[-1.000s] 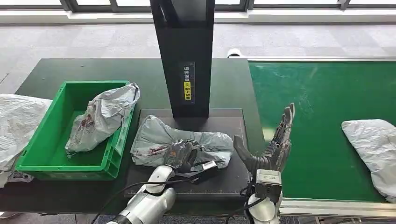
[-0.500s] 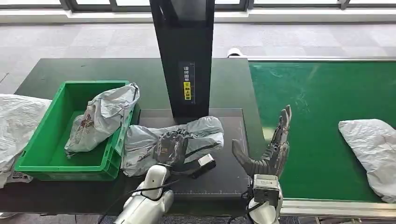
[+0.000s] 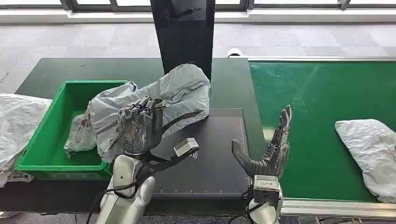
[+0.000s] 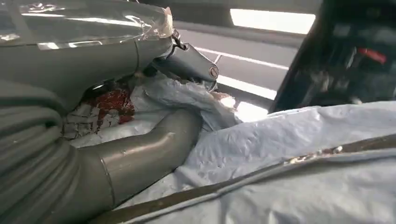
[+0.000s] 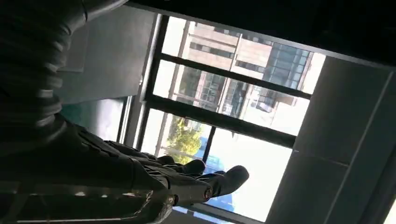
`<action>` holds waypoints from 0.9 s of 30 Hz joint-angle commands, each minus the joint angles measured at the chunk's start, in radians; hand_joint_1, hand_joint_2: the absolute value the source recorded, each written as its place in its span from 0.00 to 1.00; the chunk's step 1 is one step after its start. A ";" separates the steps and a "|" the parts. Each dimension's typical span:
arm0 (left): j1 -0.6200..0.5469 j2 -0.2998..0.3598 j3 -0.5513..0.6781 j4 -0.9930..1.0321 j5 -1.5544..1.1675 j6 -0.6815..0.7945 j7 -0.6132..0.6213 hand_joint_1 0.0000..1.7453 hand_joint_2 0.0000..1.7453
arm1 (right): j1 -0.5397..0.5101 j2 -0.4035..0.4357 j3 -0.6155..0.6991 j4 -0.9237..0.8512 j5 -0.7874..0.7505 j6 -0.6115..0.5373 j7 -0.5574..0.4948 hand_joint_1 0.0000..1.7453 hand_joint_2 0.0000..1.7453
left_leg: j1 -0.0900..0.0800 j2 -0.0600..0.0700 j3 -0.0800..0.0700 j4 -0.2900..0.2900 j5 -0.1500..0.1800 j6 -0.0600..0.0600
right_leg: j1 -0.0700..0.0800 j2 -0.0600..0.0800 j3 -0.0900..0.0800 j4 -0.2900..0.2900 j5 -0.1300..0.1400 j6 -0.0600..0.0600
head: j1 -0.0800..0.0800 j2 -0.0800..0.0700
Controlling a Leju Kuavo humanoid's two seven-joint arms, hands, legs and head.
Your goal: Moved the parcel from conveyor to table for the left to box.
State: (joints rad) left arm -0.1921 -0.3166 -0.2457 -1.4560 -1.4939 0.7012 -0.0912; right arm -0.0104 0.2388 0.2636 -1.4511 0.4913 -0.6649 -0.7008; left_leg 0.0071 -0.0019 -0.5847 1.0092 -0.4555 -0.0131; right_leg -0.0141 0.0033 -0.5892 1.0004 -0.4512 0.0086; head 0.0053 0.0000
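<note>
My left hand [image 3: 137, 127] grips a grey plastic parcel [image 3: 175, 95] and holds it lifted above the black mat [image 3: 219, 154], beside the green box [image 3: 56, 135]. The left wrist view shows the thumb and fingers [image 4: 140, 154] pressed into the crinkled grey parcel [image 4: 299, 172]. Another grey parcel [image 3: 79, 133] lies inside the green box, partly hidden by the lifted one. My right hand [image 3: 271, 149] stands upright with fingers spread at the edge of the green conveyor [image 3: 317, 93], holding nothing. A third grey parcel [image 3: 369, 154] rests on the conveyor at the right.
A black post [image 3: 184, 28] rises from the table behind the mat. A large grey bag [image 3: 16, 126] lies at the table's left edge, beside the box. A small grey device [image 3: 187, 147] hangs near my left wrist.
My left hand has raised the parcel off the mat and carried it up and left toward the green box. The right hand has stayed almost still. The parcel on the conveyor has crept slightly left.
</note>
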 commanded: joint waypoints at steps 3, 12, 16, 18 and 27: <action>0.074 -0.028 0.028 -0.129 -0.077 -0.003 -0.061 1.00 1.00 | -0.027 0.000 -0.037 0.028 -0.013 0.002 0.003 0.00 1.00 | 0.000 0.002 0.002 -0.001 -0.001 0.000 | 0.000 0.002 0.001 -0.001 0.000 0.000 | 0.000 0.000; 0.064 -0.019 0.084 -0.234 -0.077 -0.003 -0.101 1.00 1.00 | -0.026 0.001 -0.042 0.030 -0.010 -0.002 0.003 0.00 1.00 | 0.000 0.002 0.003 -0.002 0.000 0.001 | 0.001 0.002 0.003 -0.003 0.001 -0.001 | 0.000 0.000; 0.061 -0.032 0.184 -0.290 -0.077 -0.003 -0.140 1.00 1.00 | -0.031 -0.001 -0.039 0.034 -0.012 -0.009 0.003 0.00 1.00 | 0.000 0.003 0.001 -0.001 -0.001 0.000 | 0.000 0.003 0.000 0.000 0.000 0.000 | 0.000 0.000; 0.044 -0.032 0.250 -0.305 -0.077 -0.003 -0.151 1.00 1.00 | -0.029 -0.002 -0.039 0.031 -0.011 -0.013 0.003 0.00 1.00 | 0.000 0.005 0.004 -0.003 -0.001 0.000 | 0.001 0.004 0.003 -0.003 0.001 -0.001 | 0.000 0.000; -0.157 -0.019 0.591 0.003 -0.048 -0.003 -0.200 1.00 1.00 | 0.006 -0.012 -0.032 -0.006 -0.011 -0.002 0.003 0.00 1.00 | 0.000 -0.001 0.003 -0.002 0.001 0.000 | 0.000 -0.001 0.002 -0.001 0.000 -0.001 | 0.000 0.000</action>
State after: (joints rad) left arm -0.1769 -0.3166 -0.0071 -1.7100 -1.4927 0.7012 -0.2347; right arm 0.0000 0.2518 0.2613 -1.4748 0.5195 -0.6470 -0.6875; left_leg 0.0072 -0.0016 -0.5840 1.0092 -0.4552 -0.0137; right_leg -0.0138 0.0035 -0.5896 1.0007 -0.4515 0.0082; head 0.0053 0.0000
